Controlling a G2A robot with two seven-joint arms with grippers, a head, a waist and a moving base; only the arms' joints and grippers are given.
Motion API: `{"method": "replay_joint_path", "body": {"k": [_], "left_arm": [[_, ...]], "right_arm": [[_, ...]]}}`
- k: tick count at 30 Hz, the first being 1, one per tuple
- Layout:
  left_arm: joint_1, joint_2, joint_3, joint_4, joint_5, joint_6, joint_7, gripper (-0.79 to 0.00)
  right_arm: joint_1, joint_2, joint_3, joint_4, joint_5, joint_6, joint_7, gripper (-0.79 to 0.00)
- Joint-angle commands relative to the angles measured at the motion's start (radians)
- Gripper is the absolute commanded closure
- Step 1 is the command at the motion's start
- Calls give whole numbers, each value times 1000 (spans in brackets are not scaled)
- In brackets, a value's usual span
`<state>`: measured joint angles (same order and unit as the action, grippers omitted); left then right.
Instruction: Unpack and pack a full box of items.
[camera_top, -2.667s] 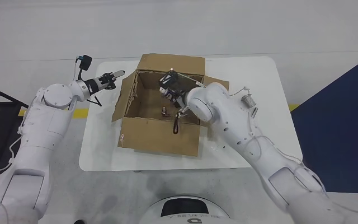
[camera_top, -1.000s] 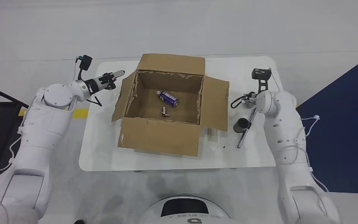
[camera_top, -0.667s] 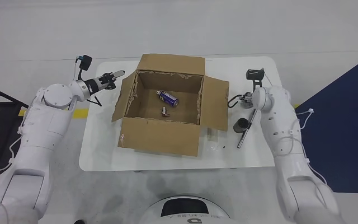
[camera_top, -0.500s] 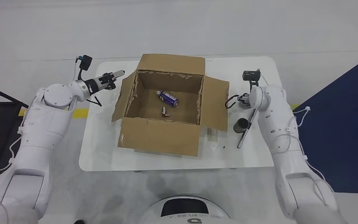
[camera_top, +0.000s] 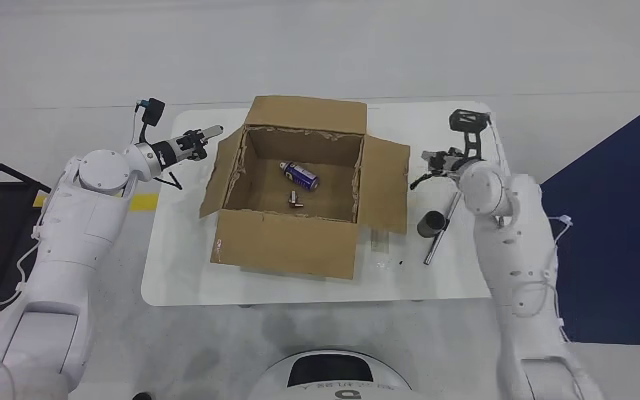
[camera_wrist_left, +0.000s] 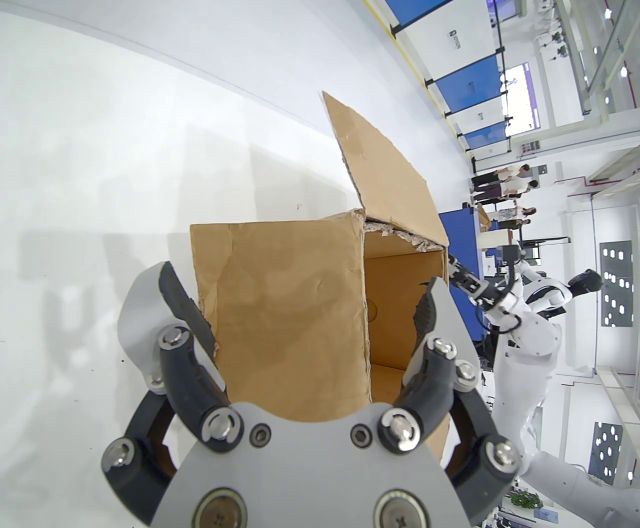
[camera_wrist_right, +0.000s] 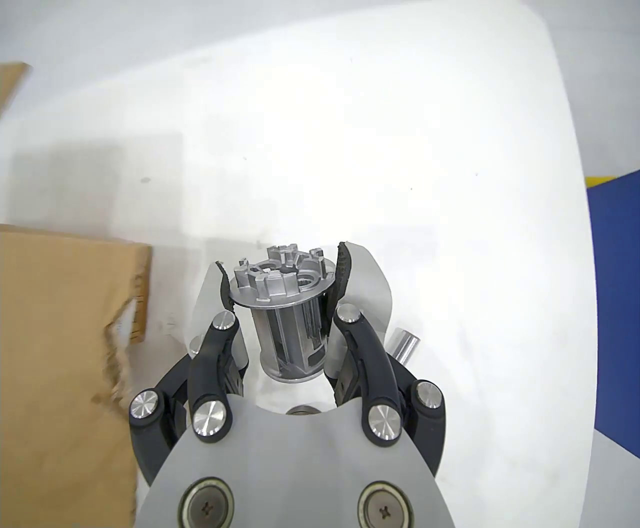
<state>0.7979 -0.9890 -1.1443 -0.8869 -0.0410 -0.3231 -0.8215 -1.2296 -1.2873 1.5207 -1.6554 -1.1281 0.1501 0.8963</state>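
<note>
ROBOT AT THE PACKING TABLE: An open cardboard box (camera_top: 285, 245) sits at the middle of a white table (camera_top: 180, 265), flaps folded outward, with one arm of a two-armed robot on either side of it. To the box's right, the right gripper (camera_wrist_right: 285, 265) pinches a grey metal part (camera_wrist_right: 287, 320), a ribbed cast cylinder with a notched flange on its end. Its padded fingers (camera_wrist_right: 344, 272) press against opposite sides of that flange. The part is held over bare tabletop just past the box's right flap (camera_wrist_right: 60, 320); whether it touches the table cannot be told. On the other side, the left gripper (camera_wrist_left: 300, 295) hangs with its fingers spread wide. It points at the box's left flap (camera_wrist_left: 280, 320) and is just beside its edge; contact with the cardboard cannot be made out. Inside the box, a blue can (camera_top: 300, 176) lies on its side near the middle of the floor, with a small brown piece (camera_top: 292, 199) just beside it on the robot's side. On the table to the right of the box, a dark cylinder (camera_top: 431, 222) stands upright. A thin metal rod (camera_top: 437, 240) lies at a slant just beside it. Both are nearer the robot than the right gripper.
</note>
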Motion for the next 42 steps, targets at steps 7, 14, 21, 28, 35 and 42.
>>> {"method": "replay_joint_path", "body": {"k": [7, 14, 21, 28, 35, 42], "left_arm": [[0, 0, 0, 0, 0, 0, 0, -785], [0, 0, 0, 0, 0, 0, 0, -785], [0, 0, 0, 0, 0, 0, 0, -785], [0, 0, 0, 0, 0, 0, 0, -785], [0, 0, 0, 0, 0, 0, 0, -785], [0, 0, 0, 0, 0, 0, 0, -785]], "right_arm": [[-231, 0, -24, -397, 152, -183, -199, 0], [-51, -18, -307, -315, 79, -276, -136, 0], [237, -76, -592, -40, 15, -177, -42, 0], [434, -144, -770, 276, 118, -236, 55, 0], [544, -222, -909, 507, 131, -216, 11, -12], [600, -262, -926, 625, 200, -271, -10, -246]]}}
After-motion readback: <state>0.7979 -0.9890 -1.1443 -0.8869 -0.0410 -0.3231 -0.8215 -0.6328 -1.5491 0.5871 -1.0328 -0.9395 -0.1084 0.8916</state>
